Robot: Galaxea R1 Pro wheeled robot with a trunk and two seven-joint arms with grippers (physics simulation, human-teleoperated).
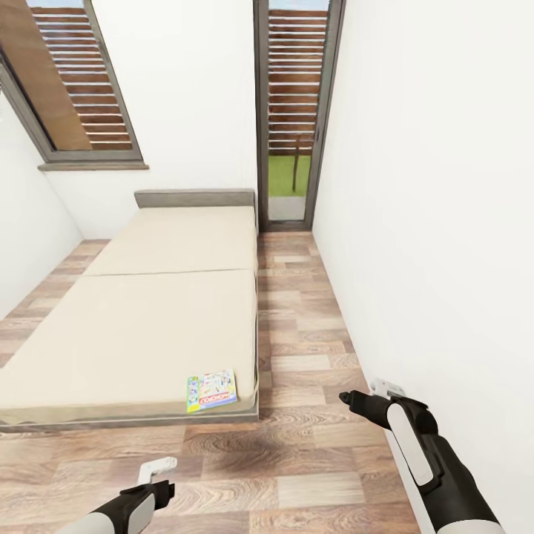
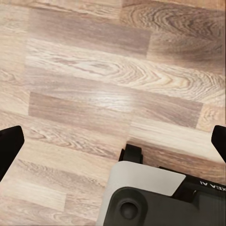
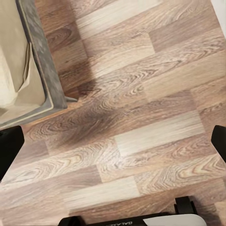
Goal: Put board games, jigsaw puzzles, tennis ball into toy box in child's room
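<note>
One board game (image 1: 212, 390) with a green and white cover lies flat on the bed (image 1: 148, 311), at the mattress's near right corner. My left gripper (image 1: 159, 476) hangs low over the floor in front of the bed, open and empty; its fingers stand wide apart in the left wrist view (image 2: 113, 143). To the right of the bed's corner, close to the wall, my right gripper (image 1: 367, 393) is also open and empty (image 3: 113, 141). The bed's corner (image 3: 28, 70) shows in the right wrist view. The table, toy box, jigsaw puzzles and tennis ball are out of view.
Wood floor (image 1: 311, 334) runs in a strip between the bed and the white right wall (image 1: 445, 222). A glass door (image 1: 293, 119) stands at the far end and a window (image 1: 74, 81) at back left. Part of my base (image 2: 141, 197) shows below the left gripper.
</note>
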